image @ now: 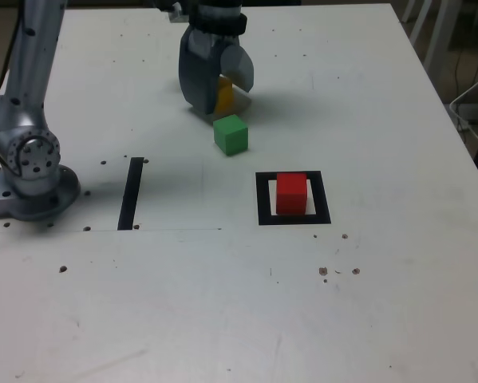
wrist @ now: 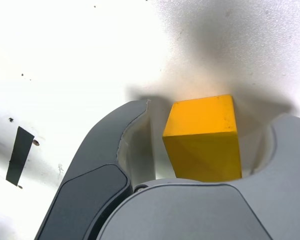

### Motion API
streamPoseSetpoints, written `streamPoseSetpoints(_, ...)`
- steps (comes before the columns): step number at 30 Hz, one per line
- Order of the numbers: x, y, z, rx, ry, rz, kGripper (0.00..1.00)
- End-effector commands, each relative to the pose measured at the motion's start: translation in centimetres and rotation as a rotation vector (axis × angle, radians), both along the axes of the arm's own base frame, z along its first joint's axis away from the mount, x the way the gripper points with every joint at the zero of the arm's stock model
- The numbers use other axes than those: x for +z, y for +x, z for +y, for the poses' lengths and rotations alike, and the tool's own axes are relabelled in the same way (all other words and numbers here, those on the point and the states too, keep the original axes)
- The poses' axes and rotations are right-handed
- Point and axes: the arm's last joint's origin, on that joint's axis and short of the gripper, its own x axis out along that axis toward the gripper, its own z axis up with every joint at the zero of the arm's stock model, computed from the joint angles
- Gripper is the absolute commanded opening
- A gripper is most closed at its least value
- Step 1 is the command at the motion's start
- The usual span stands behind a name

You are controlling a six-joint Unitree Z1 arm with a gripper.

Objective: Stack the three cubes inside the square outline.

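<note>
- Three cubes are in play, and I have my claw down at the far side of the table, jaws spread around the yellow cube.
- From the wrist view the yellow cube sits between the two jaws with a visible gap on each side, so I read the claw as wide and not yet gripping; the cube seems to rest on the table.
- I judge the claw straddles this cube because it is my next pick, and the open stance leaves room to centre while closing.
- Just beside the claw, on its near side toward the camera, sits the green cube, apart from both jaws; closing should not disturb it, but lifting out carelessly might.
- Further from the claw, toward the exterior view's right and nearer the camera, the red cube stands inside the square outline, placed there as the base of the stack.
- Off to the claw's other side, toward the exterior view's left, lies a straight black strip near the arm's base; it plays no part.
- My reckoning: one cube placed, two to go, with a grasp now under way.
</note>
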Motion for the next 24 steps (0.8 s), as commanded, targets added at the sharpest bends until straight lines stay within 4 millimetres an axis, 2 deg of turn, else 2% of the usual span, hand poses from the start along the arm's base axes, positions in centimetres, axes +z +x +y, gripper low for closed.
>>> streamPoseSetpoints(1, -0.1, 0.0, -0.1, -0.006, -0.004, 0.004, 0.26)
streamPoseSetpoints(15, -0.1, 0.2, -0.5, -0.042, 0.009, 0.011, 0.26)
streamPoseSetpoints(24, 1.4, 1.0, -2.2, -0.150, 0.074, 0.012, 0.26)
